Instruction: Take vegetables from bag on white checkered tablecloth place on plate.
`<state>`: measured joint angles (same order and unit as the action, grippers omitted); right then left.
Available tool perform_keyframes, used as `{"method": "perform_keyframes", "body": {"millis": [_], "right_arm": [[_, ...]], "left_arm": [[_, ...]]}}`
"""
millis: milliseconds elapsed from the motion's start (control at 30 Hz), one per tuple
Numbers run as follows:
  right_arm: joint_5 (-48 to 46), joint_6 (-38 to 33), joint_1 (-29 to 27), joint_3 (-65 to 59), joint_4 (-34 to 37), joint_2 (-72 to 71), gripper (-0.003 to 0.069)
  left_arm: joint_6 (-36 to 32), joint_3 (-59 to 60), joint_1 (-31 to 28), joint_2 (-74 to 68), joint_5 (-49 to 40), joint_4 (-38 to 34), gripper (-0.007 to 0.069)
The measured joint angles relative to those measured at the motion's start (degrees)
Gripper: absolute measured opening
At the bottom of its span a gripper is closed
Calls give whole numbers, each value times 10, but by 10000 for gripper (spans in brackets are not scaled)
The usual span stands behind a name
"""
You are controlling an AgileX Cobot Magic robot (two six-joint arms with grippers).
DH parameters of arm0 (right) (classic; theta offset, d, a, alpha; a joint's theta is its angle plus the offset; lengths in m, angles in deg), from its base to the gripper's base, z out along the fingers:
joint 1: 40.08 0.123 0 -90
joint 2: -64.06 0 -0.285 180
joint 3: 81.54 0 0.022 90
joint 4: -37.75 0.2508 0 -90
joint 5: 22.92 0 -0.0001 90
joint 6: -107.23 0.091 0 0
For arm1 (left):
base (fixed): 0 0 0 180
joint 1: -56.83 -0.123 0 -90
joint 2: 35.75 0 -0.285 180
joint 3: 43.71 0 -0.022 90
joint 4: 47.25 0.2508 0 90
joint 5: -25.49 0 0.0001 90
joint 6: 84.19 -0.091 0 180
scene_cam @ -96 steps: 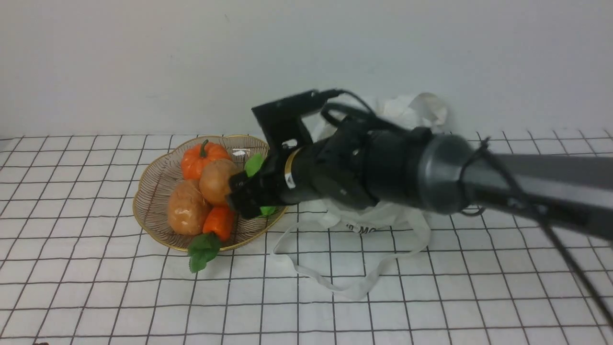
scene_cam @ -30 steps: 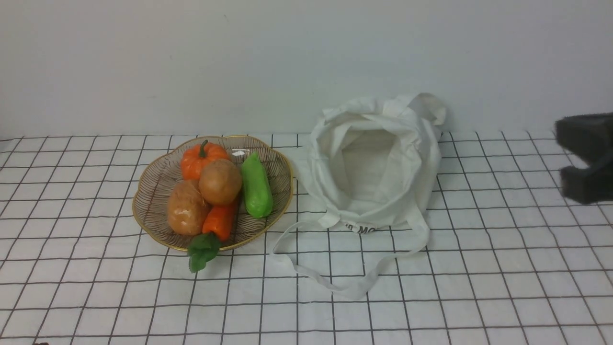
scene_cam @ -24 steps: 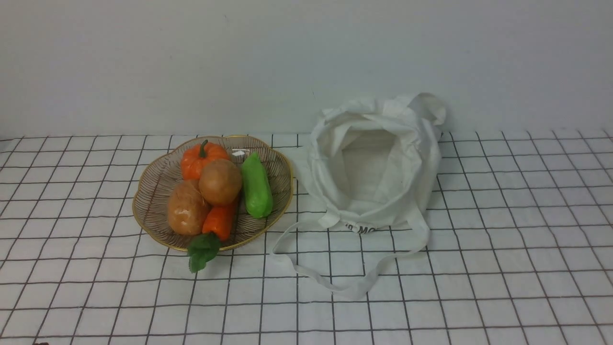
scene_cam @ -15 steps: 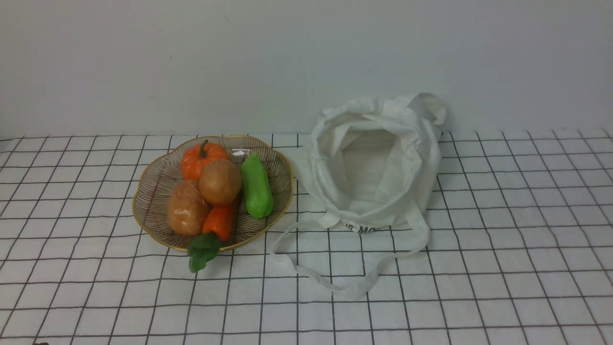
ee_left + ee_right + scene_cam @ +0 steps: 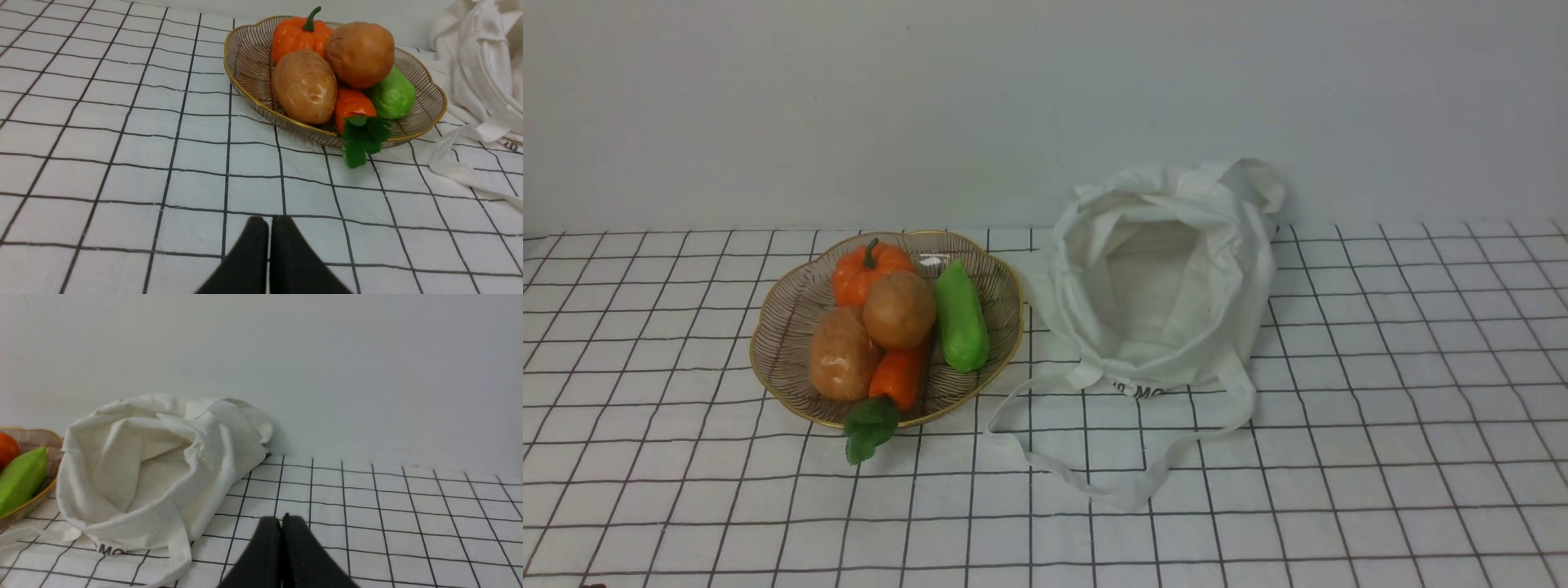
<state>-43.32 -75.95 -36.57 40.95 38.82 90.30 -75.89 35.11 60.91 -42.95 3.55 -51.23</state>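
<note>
The smooth, glossy, round orange-brown onion-like ball (image 5: 899, 309) lies in the shallow, wavy-edged, brownish ribbed plate with a gold rim (image 5: 768, 390), resting on top of the other pieces near the plate's middle. Around it in the front view: the ribbed orange pumpkin with a green stem (image 5: 867, 269) at 11 o'clock, the oblong lumpy brown potato (image 5: 840, 356) at 7 o'clock, the orange carrot with green leaves (image 5: 895, 379) at 6 o'clock, and the smooth green pepper-like piece (image 5: 961, 318) at 3 o'clock. All appear to touch the ball.

Neither gripper shows in the front view. In the left wrist view, the black left gripper (image 5: 269, 222) has its two fingers pressed together with nothing between them, low over the white tablecloth with a thin black grid (image 5: 1380, 457); the ball (image 5: 360, 54) lies well apart from it, toward 1 o'clock. In the right wrist view, the black right gripper (image 5: 281, 517) is likewise closed and empty, near the soft white cloth tote bag with long strap handles (image 5: 163, 465); the ball is not seen there.

The bag (image 5: 1168, 278) sits at 3 o'clock of the plate, mouth open, no contents visible inside. Small black lettering near its rim reads partly "MO"; the rest is folded under.
</note>
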Motion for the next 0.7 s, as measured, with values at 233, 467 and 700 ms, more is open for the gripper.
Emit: {"method": "perform_keyframes", "body": {"millis": [233, 467, 700], "right_arm": [[16, -39, -63, -124, 47, -112, -15], [8, -41, -64, -195, 48, -183, -15], [2, -32, -48, -212, 47, -189, -15]], "left_arm": [[0, 0, 0, 0, 0, 0, -8], [1, 0, 0, 0, 0, 0, -8], [1, 0, 0, 0, 0, 0, -8]]}}
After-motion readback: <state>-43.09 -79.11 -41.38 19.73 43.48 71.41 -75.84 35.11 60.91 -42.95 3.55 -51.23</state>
